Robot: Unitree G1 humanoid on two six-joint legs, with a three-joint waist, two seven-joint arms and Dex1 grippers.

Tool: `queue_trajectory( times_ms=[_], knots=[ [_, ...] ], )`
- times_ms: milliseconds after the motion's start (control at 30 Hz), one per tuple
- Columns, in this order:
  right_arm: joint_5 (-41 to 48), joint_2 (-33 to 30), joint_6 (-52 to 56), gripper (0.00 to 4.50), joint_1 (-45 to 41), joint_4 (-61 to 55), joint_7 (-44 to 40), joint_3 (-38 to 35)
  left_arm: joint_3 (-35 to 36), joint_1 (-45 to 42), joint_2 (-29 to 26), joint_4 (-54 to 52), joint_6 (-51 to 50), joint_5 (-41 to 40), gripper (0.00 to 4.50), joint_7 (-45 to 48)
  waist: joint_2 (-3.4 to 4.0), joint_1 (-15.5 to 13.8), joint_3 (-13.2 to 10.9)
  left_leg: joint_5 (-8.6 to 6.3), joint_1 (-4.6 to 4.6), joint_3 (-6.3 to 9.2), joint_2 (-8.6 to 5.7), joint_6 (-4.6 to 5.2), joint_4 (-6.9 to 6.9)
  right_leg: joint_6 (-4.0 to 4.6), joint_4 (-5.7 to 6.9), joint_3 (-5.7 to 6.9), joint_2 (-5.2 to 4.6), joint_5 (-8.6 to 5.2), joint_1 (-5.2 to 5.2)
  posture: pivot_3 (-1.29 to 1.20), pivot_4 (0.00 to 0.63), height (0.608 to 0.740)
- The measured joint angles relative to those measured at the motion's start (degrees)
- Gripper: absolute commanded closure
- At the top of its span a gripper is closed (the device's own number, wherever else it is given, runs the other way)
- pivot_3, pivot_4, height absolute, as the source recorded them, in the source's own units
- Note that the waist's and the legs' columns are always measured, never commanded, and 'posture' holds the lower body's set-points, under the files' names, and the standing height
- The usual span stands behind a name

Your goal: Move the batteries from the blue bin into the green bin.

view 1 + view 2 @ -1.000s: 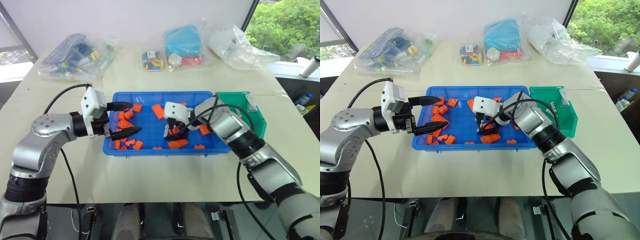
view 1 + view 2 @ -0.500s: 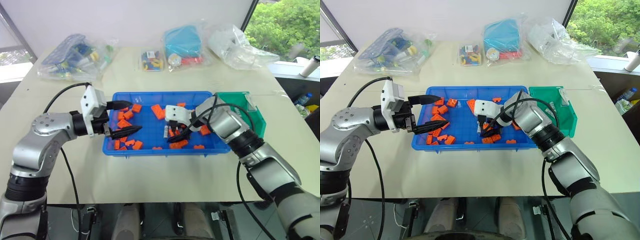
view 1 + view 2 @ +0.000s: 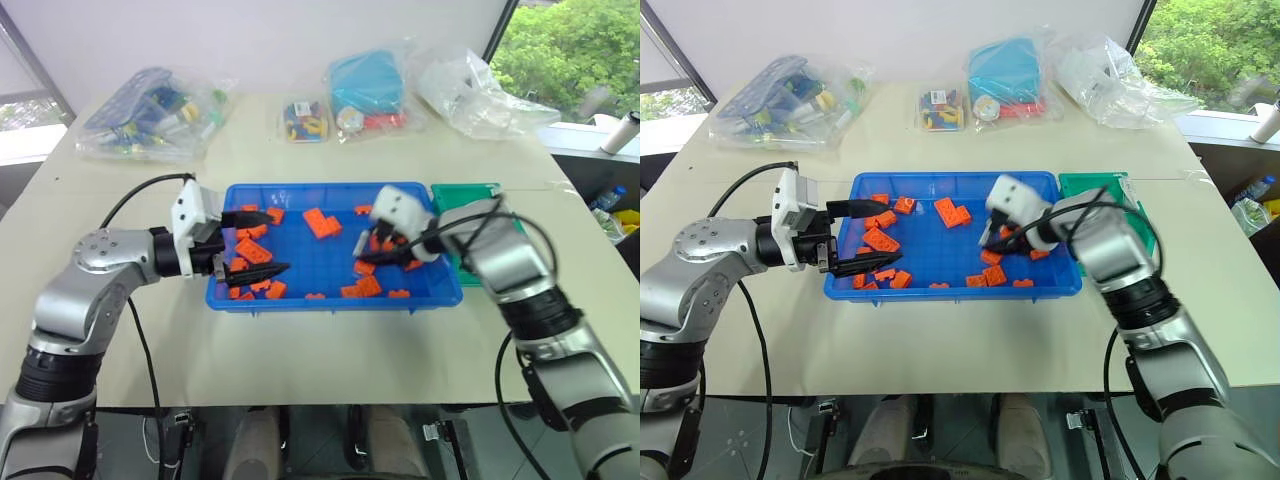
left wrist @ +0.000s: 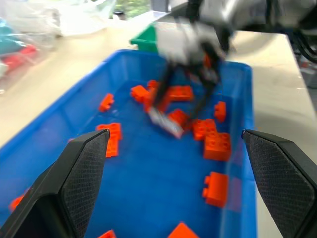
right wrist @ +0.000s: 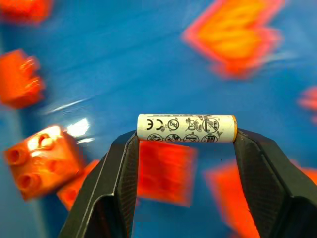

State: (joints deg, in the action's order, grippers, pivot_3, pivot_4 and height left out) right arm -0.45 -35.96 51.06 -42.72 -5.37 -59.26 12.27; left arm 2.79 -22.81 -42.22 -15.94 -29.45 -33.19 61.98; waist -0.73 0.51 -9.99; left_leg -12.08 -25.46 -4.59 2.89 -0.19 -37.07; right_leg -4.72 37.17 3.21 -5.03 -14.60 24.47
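Holding a battery (image 5: 186,128) end to end between its fingertips, the right gripper (image 3: 378,251) hangs above the right part of the blue bin (image 3: 300,297).

The battery, pale with printed markings, lies crosswise between the two black fingers (image 5: 115,174), clear of the orange bricks (image 3: 362,288) scattered on the bin floor below. The left gripper (image 3: 255,243) sits over the bin's left end, jaws spread wide with nothing between them. The green bin (image 3: 452,190) stands touching the blue bin's right side, partly hidden behind the right arm. Bagged items (image 3: 150,112) lie along the table's (image 3: 330,350) far edge.
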Motion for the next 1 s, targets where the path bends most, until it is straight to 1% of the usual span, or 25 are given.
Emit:
queue_trajectory(
  times_ms=[33, 67, 167, 300, 367, 400, 433, 467, 600, 700, 833, 933, 1000],
  knots=[
    [0.99, -1.66, 3.36, 2.25, 0.66, -2.39, 0.99, -3.89, -0.61, -0.15, 0.34, 0.03, 0.22, 0.00, 0.00, 0.54, 0.01, -0.26, -0.01, 0.00, -0.02, 0.01, -0.01, 0.00, 0.00, 0.00, 0.00, 0.01, -0.01, 0.00, 0.00, 0.00, 0.150, 0.736],
    [1.76, -4.44, 7.42, 2.25, 1.52, -4.57, 2.56, -9.53, -1.54, -0.12, 0.65, 0.16, 0.43, 0.01, 0.00, 1.31, 0.01, -0.81, -0.01, -0.01, -0.02, -0.01, -0.01, 0.00, -0.01, 0.00, -0.02, 0.00, -0.02, 0.00, 0.00, 0.00, 0.150, 0.736],
    [2.73, -8.67, 14.49, 2.25, 3.34, -8.48, 5.87, -18.99, -2.28, -0.24, 1.26, 1.60, 1.38, 0.19, 0.00, 2.44, -0.01, -1.14, 0.01, -0.01, 0.01, -0.01, 0.00, 0.00, -0.01, 0.03, -0.07, 0.00, -0.01, -0.01, -0.01, 0.00, 0.150, 0.736],
    [4.30, -10.54, 18.96, 2.25, 9.71, -12.18, 8.48, -22.06, -4.15, -1.19, 2.55, 3.02, 2.49, 0.76, 0.00, 3.46, -0.02, -1.01, 0.01, -0.01, 0.02, -0.02, 0.01, 0.01, -0.01, 0.19, -0.07, -0.02, -0.01, -0.11, -0.01, 0.00, 0.150, 0.736],
    [4.90, -10.67, 19.44, 1.19, 12.33, -12.82, 10.20, -22.43, -4.54, -2.64, 3.01, 4.39, 2.72, 1.24, 0.00, 4.04, -0.02, -1.05, 0.01, -0.01, 0.01, -0.02, 0.01, 0.01, -0.01, 0.18, -0.06, -0.02, 0.00, -0.10, -0.01, 0.00, 0.150, 0.736],
    [5.36, -10.67, 19.50, 0.85, 13.34, -13.38, 10.83, -22.79, -4.57, -3.28, 3.02, 4.96, 2.81, 1.40, 0.00, 4.14, -0.01, -1.06, 0.01, -0.01, 0.02, -0.02, 0.01, 0.01, -0.01, 0.08, -0.06, -0.02, 0.00, -0.04, -0.01, 0.00, 0.150, 0.736],
    [5.84, -10.66, 19.48, 0.38, 13.94, -13.81, 11.63, -23.03, -4.68, -4.08, 3.08, 5.58, 2.82, 1.50, 0.00, 4.31, 0.00, -1.05, 0.00, -0.01, 0.01, -0.02, 0.00, 0.01, -0.01, 0.05, -0.06, -0.02, 0.00, -0.03, -0.01, 0.00, 0.150, 0.736],
    [6.07, -10.68, 19.28, 0.08, 14.33, -14.22, 12.33, -23.17, -4.73, -4.69, 3.19, 6.08, 2.83, 1.53, 0.00, 4.37, -0.01, -1.06, 0.00, -0.01, 0.01, -0.02, 0.00, 0.01, -0.02, 0.04, -0.07, -0.02, 0.00, -0.02, -0.01, 0.00, 0.150, 0.736],
    [6.46, -12.16, 15.96, 0.08, 16.58, -14.48, 14.58, -23.44, -4.85, -5.22, 3.48, 7.02, 2.79, 1.54, 0.00, 4.89, -0.01, -1.11, 0.00, -0.01, 0.00, -0.01, 0.00, 0.01, -0.02, 0.03, -0.07, -0.02, 0.00, -0.02, -0.01, 0.00, 0.150, 0.736],
    [8.27, -13.56, 11.38, 0.08, 18.94, -13.97, 13.52, -25.72, -4.78, -5.44, 3.23, 7.28, 2.61, 1.50, 0.00, 5.38, -0.01, -1.25, 0.00, -0.01, -0.01, -0.01, -0.02, 0.01, -0.04, 0.02, -0.08, -0.02, 0.00, -0.02, -0.02, 0.00, 0.150, 0.736],
    [12.33, -18.86, -0.17, 0.08, 25.29, -8.01, 5.82, -34.56, -3.16, -4.96, -0.39, 8.67, 2.09, 1.42, 0.00, 6.44, -0.02, -1.26, 0.00, -0.01, -0.02, -0.01, -0.03, 0.02, -0.03, 0.02, -0.12, -0.02, 0.00, -0.02, -0.03, 0.00, 0.150, 0.736],
    [15.24, -23.04, -8.63, 0.08, 31.80, -2.39, -2.94, -41.27, -0.29, -4.22, -4.60, 10.58, 1.47, 1.19, 0.00, 7.95, -0.02, -1.19, 0.00, -0.01, 0.04, 0.00, -0.01, 0.02, -0.01, 0.01, -0.11, -0.01, 0.02, -0.03, -0.05, 0.00, 0.150, 0.736],
    [16.44, -25.30, -13.29, 0.08, 35.77, 1.84, -8.08, -43.47, 1.83, -4.18, -6.83, 12.23, 1.29, 0.99, 0.00, 8.92, -0.02, -1.07, 0.00, -0.01, 0.06, -0.02, 0.01, 0.02, -0.02, 0.02, -0.11, -0.02, 0.02, -0.04, -0.06, 0.00, 0.150, 0.736]
  ],
)
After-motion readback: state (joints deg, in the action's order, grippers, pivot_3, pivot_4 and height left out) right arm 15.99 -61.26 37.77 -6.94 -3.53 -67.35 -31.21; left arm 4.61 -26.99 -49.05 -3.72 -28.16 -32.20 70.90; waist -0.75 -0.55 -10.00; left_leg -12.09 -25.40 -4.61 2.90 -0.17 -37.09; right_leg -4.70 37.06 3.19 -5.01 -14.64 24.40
